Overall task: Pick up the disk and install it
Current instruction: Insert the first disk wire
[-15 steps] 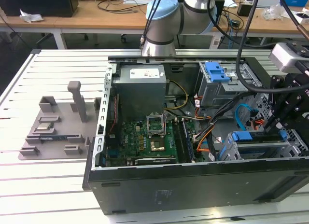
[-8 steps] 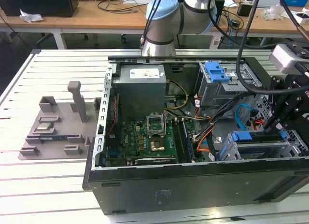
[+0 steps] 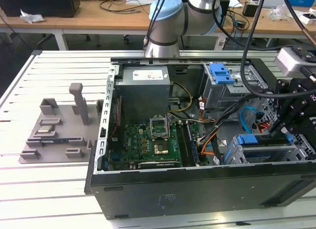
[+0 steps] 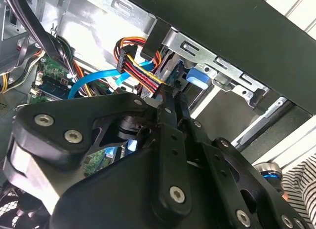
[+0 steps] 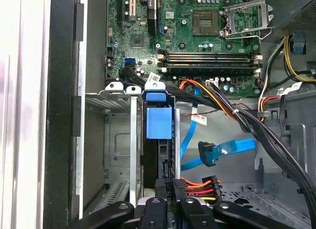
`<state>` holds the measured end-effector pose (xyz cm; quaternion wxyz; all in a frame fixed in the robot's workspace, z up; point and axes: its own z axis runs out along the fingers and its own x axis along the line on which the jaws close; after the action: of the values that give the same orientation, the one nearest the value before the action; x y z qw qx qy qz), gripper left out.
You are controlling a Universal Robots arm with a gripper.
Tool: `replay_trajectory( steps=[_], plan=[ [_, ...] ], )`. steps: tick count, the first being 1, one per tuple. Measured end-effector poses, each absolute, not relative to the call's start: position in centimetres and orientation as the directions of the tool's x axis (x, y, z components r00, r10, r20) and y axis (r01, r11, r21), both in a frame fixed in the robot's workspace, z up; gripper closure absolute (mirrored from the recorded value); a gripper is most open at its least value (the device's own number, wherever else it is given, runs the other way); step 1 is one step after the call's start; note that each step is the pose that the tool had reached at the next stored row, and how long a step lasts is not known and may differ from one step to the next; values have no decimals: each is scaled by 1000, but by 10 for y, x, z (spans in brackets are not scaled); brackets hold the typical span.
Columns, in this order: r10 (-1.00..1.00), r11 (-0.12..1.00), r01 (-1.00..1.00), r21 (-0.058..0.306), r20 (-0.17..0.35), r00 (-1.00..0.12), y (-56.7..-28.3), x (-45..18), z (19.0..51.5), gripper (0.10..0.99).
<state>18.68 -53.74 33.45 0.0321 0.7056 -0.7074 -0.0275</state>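
The disk [image 3: 259, 140] sits on edge in the drive cage [image 3: 301, 150] at the exterior view's right end of the open computer case, its blue side rail on top. In the first wrist view the disk [image 5: 159, 123] stands in a slot of the cage [image 5: 113, 140] with its blue rail facing the camera. My gripper [image 3: 285, 133] hangs over the disk's outer end. Its fingers [image 5: 160, 187] sit close together on either side of the disk's dark edge. The gripper [image 4: 173, 98] looks shut on the disk in the second wrist view, with a blue rail tab [image 4: 197, 76] just beyond the tips.
A loose blue data cable [image 5: 217, 152] and a red-orange-yellow power cable plug [image 5: 197, 182] lie beside the slot. The motherboard [image 3: 148, 140], grey power supply [image 3: 143, 91] and a blue latch [image 3: 221, 73] fill the case. A grey fixture tray [image 3: 54, 130] lies at the exterior view's left.
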Motion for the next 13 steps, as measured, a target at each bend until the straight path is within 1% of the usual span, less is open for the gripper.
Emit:
replay_trajectory(
  steps=[2, 3, 7, 9, 13],
  plan=[
    [-1000, 3, -996, 84, 6, -2, -537, 187, 334, 910],
    [-1000, 3, -996, 84, 7, -2, -537, 187, 335, 843],
    [-1000, 3, -996, 84, 8, -2, -537, 187, 343, 843],
    [-1000, 3, -996, 84, 7, -2, -537, 187, 355, 843],
    [-1000, 3, -996, 84, 7, -2, -536, 187, 366, 843]
  ],
)
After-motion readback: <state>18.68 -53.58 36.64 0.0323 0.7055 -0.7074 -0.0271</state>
